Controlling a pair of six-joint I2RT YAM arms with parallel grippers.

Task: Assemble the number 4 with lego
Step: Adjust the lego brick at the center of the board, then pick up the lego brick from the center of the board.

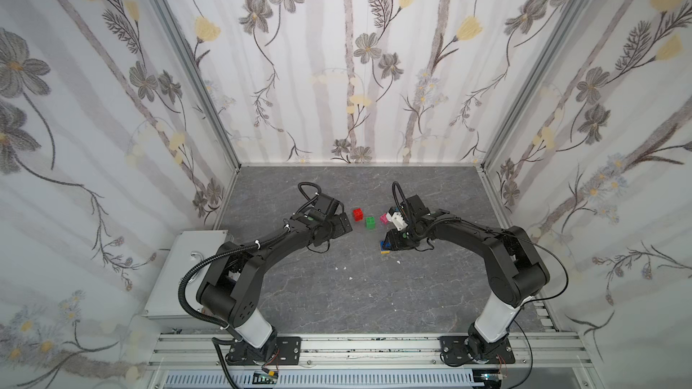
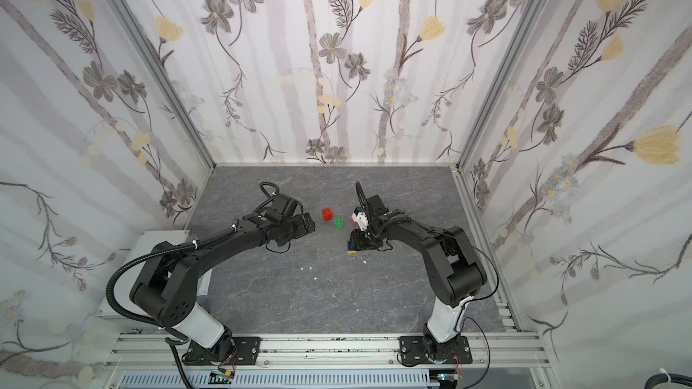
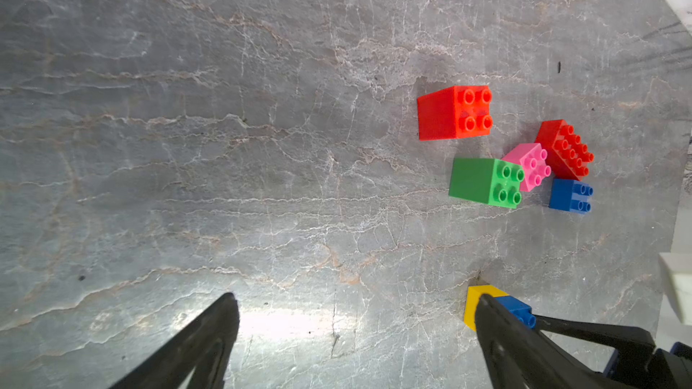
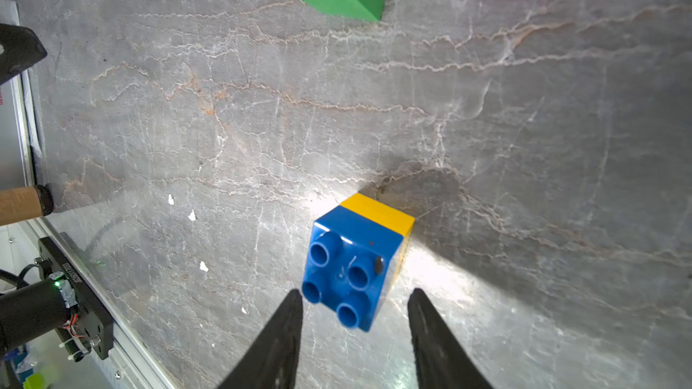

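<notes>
Seven glossy plastic lego bricks sit on the grey, vein-cracked, stone-look table (image 3: pixel 187 106) between my two arms. My right pincer (image 4: pixel 355 291) hangs low at a two-brick stack (image 1: pixel 384 249), its tapered black fingers (image 4: pixel 277 331) part-way open on either side of the blue brick (image 4: pixel 352 267). A strip of bright table shows between that brick and one finger, so I have no grip on it. The square blue brick has four hollow round studs facing up and a small dark speck on its top face. It is pressed squarely onto the yellow brick (image 4: pixel 378 211), which stands flat on the table. The stack lies nearer my bases than the other bricks.

My left pincer (image 3: pixel 355 301) is spread wide and holds nothing, hovering over bare table well apart from the stack.

Five loose bricks lie studs-up farther back toward the rear wall. A square red brick (image 3: pixel 453 112) sits alone, with a square green brick (image 3: pixel 483 181) near it. Beyond them is a close cluster: the pink brick (image 3: pixel 530 164), the longer red brick (image 3: pixel 561 147) with two rows of studs, and the second blue brick (image 3: pixel 569 194). Whether the pink one touches its neighbours I cannot tell. A few white flecks (image 4: pixel 191 215) dot the table near the stack
</notes>
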